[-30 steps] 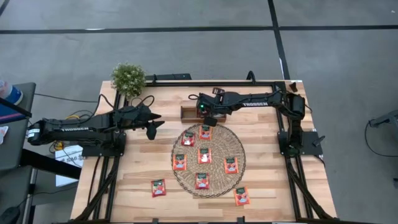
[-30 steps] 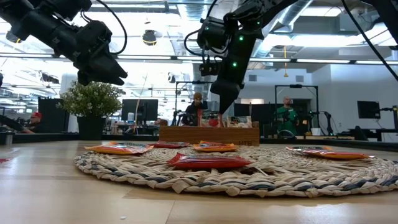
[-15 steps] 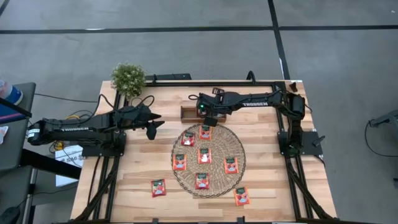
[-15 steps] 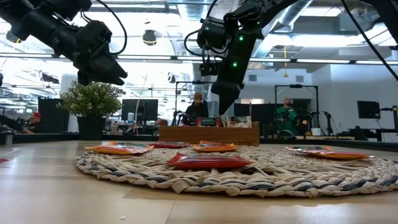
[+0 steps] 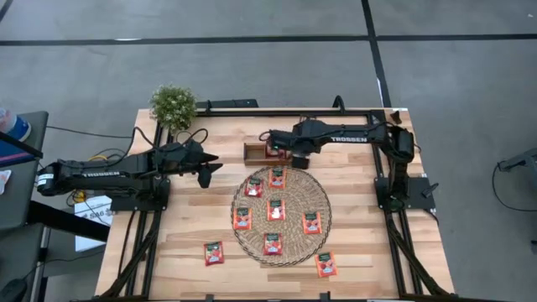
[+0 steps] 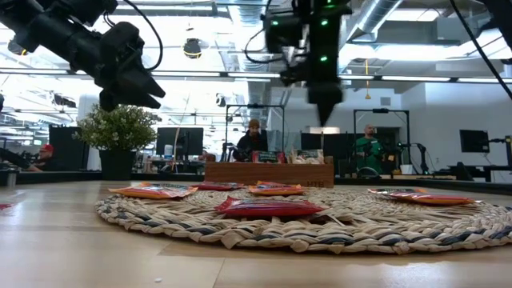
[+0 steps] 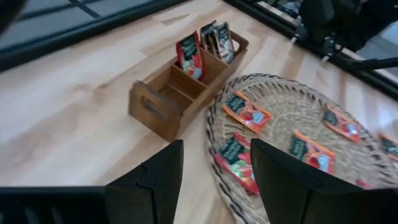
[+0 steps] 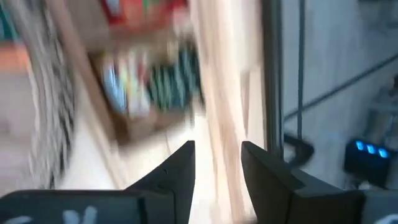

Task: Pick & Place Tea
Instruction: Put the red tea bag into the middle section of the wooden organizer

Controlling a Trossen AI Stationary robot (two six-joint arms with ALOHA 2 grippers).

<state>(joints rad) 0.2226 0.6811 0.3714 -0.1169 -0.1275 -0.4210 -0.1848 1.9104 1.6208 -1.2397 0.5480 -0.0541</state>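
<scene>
We see our left arm stretched in from the left, its claw hanging high with fingers spread. Our right arm reaches leftward along the far side, its claw pointing down at a slant, fingers parted, holding nothing.

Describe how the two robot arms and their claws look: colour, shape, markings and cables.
Both arms are black and slim, with white TROSSEN lettering along the forearm. The left claw and right claw each end in two dark, tapered fingers. Black cables loop beside the wrists, and small green lights glow on the right wrist.
</scene>
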